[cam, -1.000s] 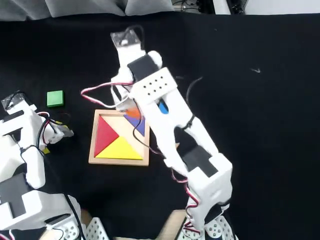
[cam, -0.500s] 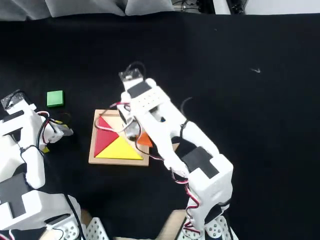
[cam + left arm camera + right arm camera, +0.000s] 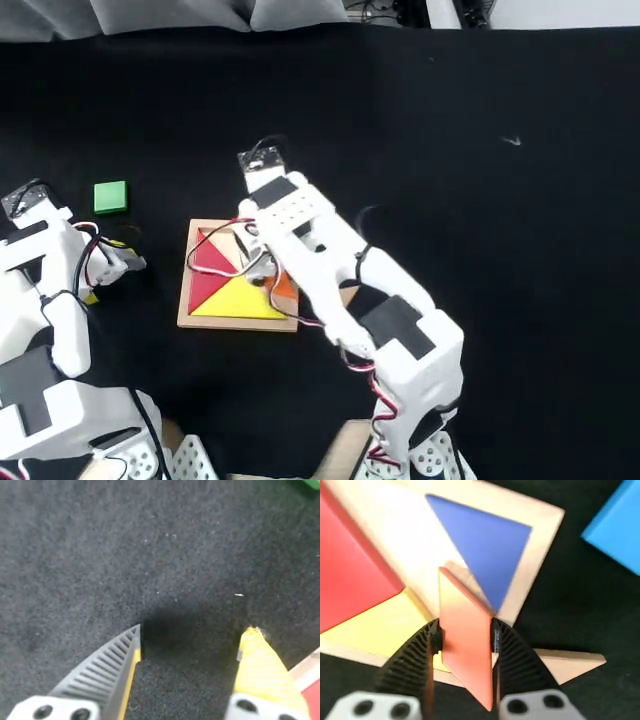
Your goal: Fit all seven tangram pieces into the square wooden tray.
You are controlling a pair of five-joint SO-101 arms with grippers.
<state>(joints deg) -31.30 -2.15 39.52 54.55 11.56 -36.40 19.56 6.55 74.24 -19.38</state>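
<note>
My right gripper clamps the orange piece roughly flat over the right side of the wooden tray. My left gripper hangs with fingers spread above the black cloth, left of the tray.

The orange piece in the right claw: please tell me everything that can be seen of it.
The orange piece is a flat, smooth plate with straight edges and sharp corners. It is held roughly flat, clamped at two opposite side edges by the right claw. It is over the edge of the wooden tray, near the blue triangle; whether it touches the tray cannot be told.
</note>
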